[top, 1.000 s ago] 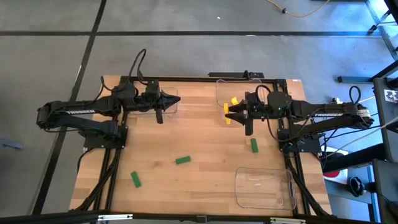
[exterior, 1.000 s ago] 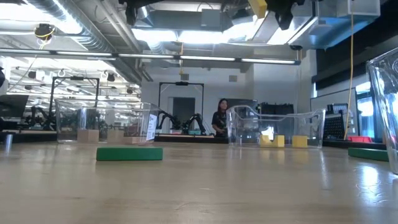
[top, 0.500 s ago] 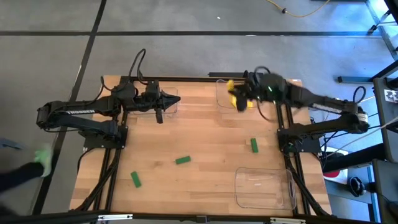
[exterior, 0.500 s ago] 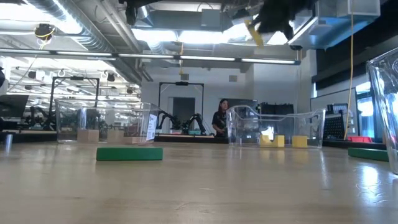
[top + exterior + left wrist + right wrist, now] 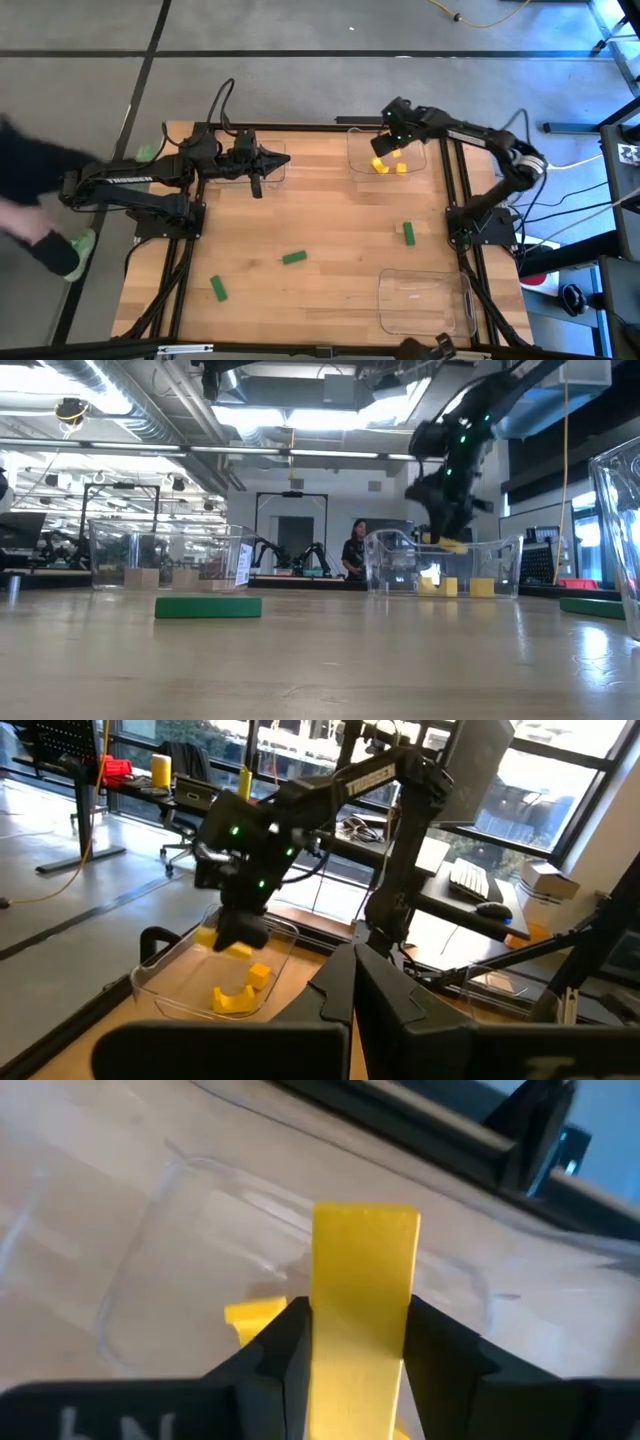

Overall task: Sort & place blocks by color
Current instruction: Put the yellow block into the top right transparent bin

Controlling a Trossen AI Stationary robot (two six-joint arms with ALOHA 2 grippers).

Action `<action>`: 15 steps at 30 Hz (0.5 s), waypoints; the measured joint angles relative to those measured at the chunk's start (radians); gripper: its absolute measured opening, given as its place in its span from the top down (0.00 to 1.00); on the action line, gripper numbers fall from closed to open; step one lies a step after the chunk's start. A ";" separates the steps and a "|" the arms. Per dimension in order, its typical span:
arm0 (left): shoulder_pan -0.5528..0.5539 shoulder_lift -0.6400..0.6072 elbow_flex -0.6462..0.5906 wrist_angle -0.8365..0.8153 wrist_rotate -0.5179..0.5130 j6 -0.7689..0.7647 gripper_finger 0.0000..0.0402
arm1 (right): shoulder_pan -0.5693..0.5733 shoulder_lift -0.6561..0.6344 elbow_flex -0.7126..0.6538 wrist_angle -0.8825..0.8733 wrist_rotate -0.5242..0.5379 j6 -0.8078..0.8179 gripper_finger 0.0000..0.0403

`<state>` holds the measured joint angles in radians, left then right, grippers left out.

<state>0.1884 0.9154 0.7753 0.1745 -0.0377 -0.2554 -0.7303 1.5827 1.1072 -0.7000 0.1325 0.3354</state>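
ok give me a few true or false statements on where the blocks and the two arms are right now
1. The right pincer holds a yellow block. True.
2. It is over the clear tray at the table's far edge. True.
3. That tray is empty. False: yellow pieces lie in it.
4. Three green blocks lie on the table. True.
5. The left pincer holds a green block. False: it is shut on nothing.

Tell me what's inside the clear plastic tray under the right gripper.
Yellow blocks lie inside the clear plastic tray; the right gripper, holding another yellow block above, hides part of it.
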 joint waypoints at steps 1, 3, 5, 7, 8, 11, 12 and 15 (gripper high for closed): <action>0.000 0.000 0.000 0.000 -0.001 0.000 1.00 | 0.000 0.022 0.001 0.001 -0.001 0.004 0.69; 0.000 0.000 0.000 0.000 -0.002 0.000 1.00 | 0.000 0.059 0.003 0.002 -0.001 0.018 0.69; 0.000 0.000 0.000 0.000 -0.002 0.000 1.00 | 0.000 0.087 0.003 0.001 0.002 0.038 0.69; 0.000 0.000 0.000 0.000 -0.003 0.000 1.00 | 0.000 0.111 0.004 0.002 0.002 0.067 0.69; 0.000 0.000 0.000 0.000 -0.003 0.000 1.00 | 0.000 0.121 0.004 0.002 -0.002 0.080 0.69; 0.000 0.000 0.000 0.000 -0.007 0.000 1.00 | 0.000 0.142 0.004 0.012 -0.027 0.113 0.69; 0.000 0.000 0.000 0.000 -0.012 0.000 1.00 | 0.000 0.149 0.004 0.014 -0.029 0.125 0.69; 0.000 0.000 0.000 0.000 -0.024 0.000 1.00 | 0.000 0.163 0.004 0.017 -0.030 0.160 0.69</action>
<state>0.1886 0.9154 0.7753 0.1741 -0.0620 -0.2550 -0.7300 1.7455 1.1114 -0.6834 0.1026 0.4950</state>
